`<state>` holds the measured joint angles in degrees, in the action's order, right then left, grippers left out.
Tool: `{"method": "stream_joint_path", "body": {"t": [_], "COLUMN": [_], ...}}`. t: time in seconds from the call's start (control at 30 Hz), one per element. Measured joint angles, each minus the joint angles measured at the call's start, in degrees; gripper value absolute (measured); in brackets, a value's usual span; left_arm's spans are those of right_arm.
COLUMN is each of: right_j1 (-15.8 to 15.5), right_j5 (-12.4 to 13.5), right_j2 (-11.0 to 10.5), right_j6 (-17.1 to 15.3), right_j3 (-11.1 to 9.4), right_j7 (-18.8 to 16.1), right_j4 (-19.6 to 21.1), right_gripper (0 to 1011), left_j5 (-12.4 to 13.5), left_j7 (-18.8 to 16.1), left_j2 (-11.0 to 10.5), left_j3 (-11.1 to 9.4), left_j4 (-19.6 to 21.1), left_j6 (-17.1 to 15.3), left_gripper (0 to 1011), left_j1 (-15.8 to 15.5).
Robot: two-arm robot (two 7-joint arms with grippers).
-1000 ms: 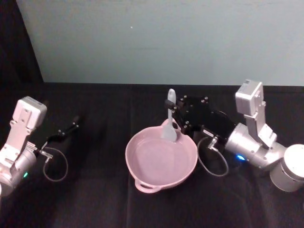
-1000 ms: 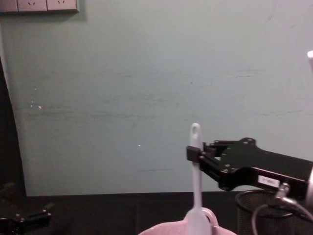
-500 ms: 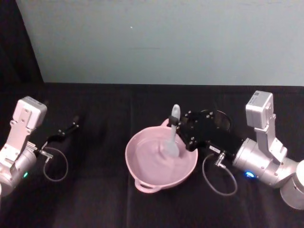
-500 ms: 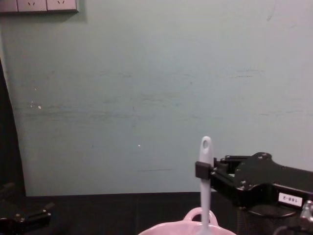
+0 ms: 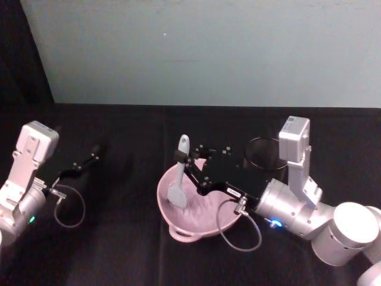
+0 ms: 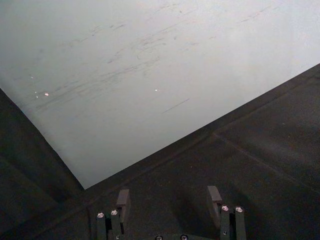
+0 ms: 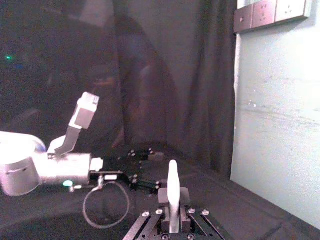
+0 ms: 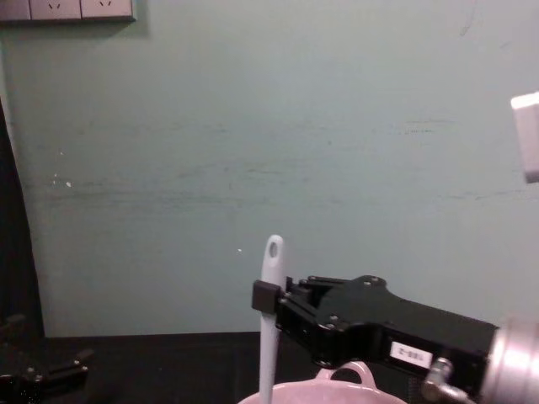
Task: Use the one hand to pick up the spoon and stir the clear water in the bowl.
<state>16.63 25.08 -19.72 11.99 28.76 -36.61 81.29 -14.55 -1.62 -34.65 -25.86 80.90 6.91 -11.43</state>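
over the left side of the pale pink bowl (image 5: 196, 218), the right gripper (image 5: 182, 159) is clamped on the white plastic spoon (image 5: 178, 186), high on its handle and just under the oval hole. the spoon's long axis runs close to upright, hole end up. its flat paddle head hangs straight below the claw, down inside the bowl near the left wall. i judge the stir turns on that: room to sweep lies toward the bowl's middle and right. whether the head is wetted i cannot tell. the right arm is the nearer one. the left gripper (image 5: 83, 163) is parked well apart over the black cloth (image 5: 131, 250), its fingers (image 6: 123, 200) spread and holding nothing. a black wire-mesh cup (image 5: 262, 152) stands just behind the right arm. a small white label (image 8: 410, 352) on the right gripper carries print too small to read; no brand shows.
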Motion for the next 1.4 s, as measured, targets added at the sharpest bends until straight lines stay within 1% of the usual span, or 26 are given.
{"method": "stream_joint_path", "body": {"t": [0.1,0.23,0.3,0.4,0.5,0.57,0.73,0.8,0.83,0.9,1.0,1.13,1.23,1.33,1.4], "right_j1": [0.77,2.8,3.03,3.97,4.2,4.18,3.0,2.5,1.89,1.27,-0.28,-1.64,-2.99,-4.11,-4.42], "right_j5": [0.1,-0.59,-0.74,-1.75,-2.21,-2.53,-2.89,-3.18,-3.53,-3.81,-3.94,-3.74,-3.13,-2.63,-2.48], "right_j2": [1.05,2.9,3.05,3.37,3.3,2.98,1.5,0.93,0.28,-0.34,-1.69,-2.48,-2.91,-2.97,-2.66], "right_j6": [0.82,2.77,2.93,3.49,3.57,3.56,2.8,2.53,2.2,1.78,0.32,-0.58,-0.76,-0.84,-0.9], "right_j3": [0.08,-0.44,-0.57,-1.4,-1.97,-2.71,-4.75,-5.19,-5.67,-6.09,-6.8,-6.98,-6.98,-6.38,-5.53], "right_j7": [0.25,1.94,2.14,3.36,4.0,4.58,5.96,6.35,6.76,7.08,7.28,7.11,6.47,5.79,5.23], "right_j4": [-1.52,-5.33,-5.7,-7.41,-7.75,-7.73,-6.0,-5.2,-4.2,-3.15,-0.64,1.28,3.14,4.6,4.95], "right_gripper": [118,118,118,118,119,118,118,119,119,119,118,119,118,119,118], "left_j5": [0.0,0.0,0.0,0.0,0.0,0.0,0.0,0.0,0.0,0.0,0.0,0.0,0.0,0.0,0.0], "left_j7": [0.0,0.0,0.0,0.0,0.0,0.0,0.0,0.0,0.0,0.0,0.0,0.0,0.0,0.0,0.0], "left_j2": [0.0,0.0,0.0,0.0,0.0,0.0,0.0,0.0,0.0,0.0,0.0,0.0,0.0,0.0,0.0], "left_j3": [0.0,0.0,0.0,0.0,0.0,0.0,0.0,0.0,0.0,0.0,0.0,0.0,0.0,0.0,0.0], "left_j4": [0.0,0.0,0.0,0.0,0.0,0.0,0.0,0.0,0.0,0.0,0.0,0.0,0.0,0.0,0.0], "left_j6": [0.0,0.0,0.0,0.0,0.0,0.0,0.0,0.0,0.0,0.0,0.0,0.0,0.0,0.0,0.0], "left_gripper": [1005,1005,1005,1005,1005,1005,1005,1005,1005,1005,1005,1005,1005,1005,1005], "left_j1": [0.0,0.0,0.0,0.0,0.0,0.0,0.0,0.0,0.0,0.0,0.0,0.0,0.0,0.0,0.0]}}
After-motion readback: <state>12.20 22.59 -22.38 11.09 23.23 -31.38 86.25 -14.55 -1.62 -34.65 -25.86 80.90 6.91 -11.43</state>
